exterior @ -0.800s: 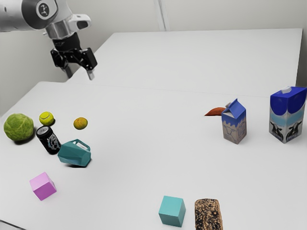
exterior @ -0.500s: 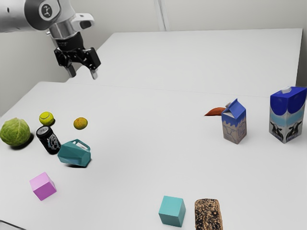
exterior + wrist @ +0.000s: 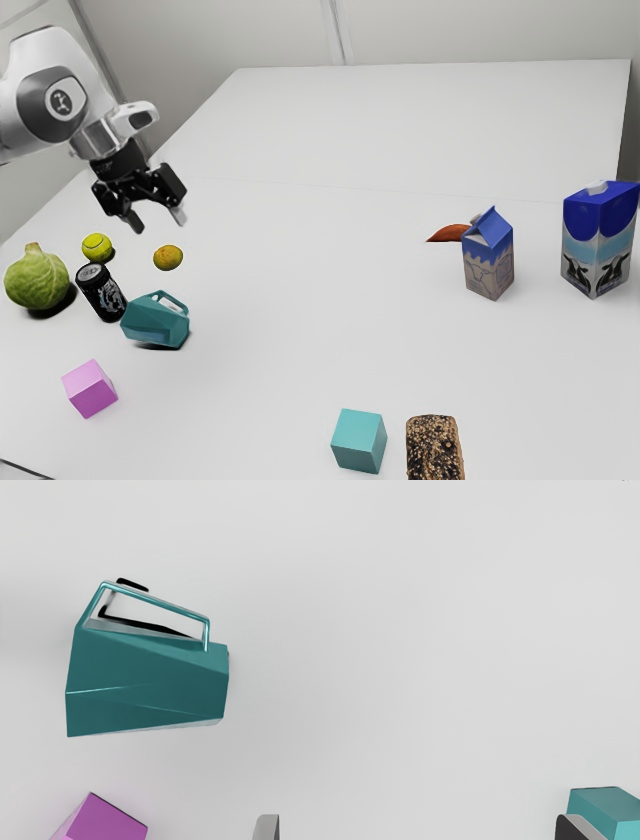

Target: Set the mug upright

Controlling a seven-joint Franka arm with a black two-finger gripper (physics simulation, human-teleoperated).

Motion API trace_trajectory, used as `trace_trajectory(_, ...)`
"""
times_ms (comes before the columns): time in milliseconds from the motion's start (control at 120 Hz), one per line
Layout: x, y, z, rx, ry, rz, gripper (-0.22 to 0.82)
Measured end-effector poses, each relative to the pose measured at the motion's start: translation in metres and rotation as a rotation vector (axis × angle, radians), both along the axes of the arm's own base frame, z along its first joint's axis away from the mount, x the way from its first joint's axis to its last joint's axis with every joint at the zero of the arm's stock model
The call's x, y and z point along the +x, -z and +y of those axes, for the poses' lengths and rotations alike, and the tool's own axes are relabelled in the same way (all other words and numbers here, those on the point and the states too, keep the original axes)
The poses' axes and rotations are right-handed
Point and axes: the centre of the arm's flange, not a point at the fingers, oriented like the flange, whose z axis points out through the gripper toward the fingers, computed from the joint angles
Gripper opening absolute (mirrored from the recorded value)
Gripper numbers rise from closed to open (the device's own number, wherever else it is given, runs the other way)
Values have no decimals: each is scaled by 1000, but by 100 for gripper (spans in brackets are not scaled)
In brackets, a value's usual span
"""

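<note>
Above the table's far left part in the exterior view hangs my gripper (image 3: 158, 222), open, its fingers apart with nothing between them. The teal mug (image 3: 155, 322) lies on its side below it and nearer the camera, handle pointing up and away. In the wrist view the same mug (image 3: 150, 680) shows its faceted side and its thin handle loop, well apart from the fingertips of my open gripper (image 3: 417, 827).
Beside the mug stands a black can (image 3: 101, 292), with a cabbage (image 3: 38, 278), a tennis ball (image 3: 97, 248) and an orange fruit (image 3: 168, 258) around it. A pink cube (image 3: 90, 389), teal cube (image 3: 359, 441), bread (image 3: 434, 448) and two cartons (image 3: 488, 262) lie farther off.
My gripper has come down toward the table and slightly toward the exterior view's left. The cabbage has rolled to the exterior view's left, then slightly back. The mug has not moved.
</note>
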Motion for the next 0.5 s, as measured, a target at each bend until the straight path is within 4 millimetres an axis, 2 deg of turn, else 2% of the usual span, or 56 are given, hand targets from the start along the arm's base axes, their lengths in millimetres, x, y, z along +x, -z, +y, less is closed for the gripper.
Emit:
trace_trajectory(142,-14,43,24,-46,-29,-18,60)
trace_trajectory(350,-38,87,64,-61,-40,-56,60)
trace_trajectory(500,-40,123,99,-64,-42,-56,60)
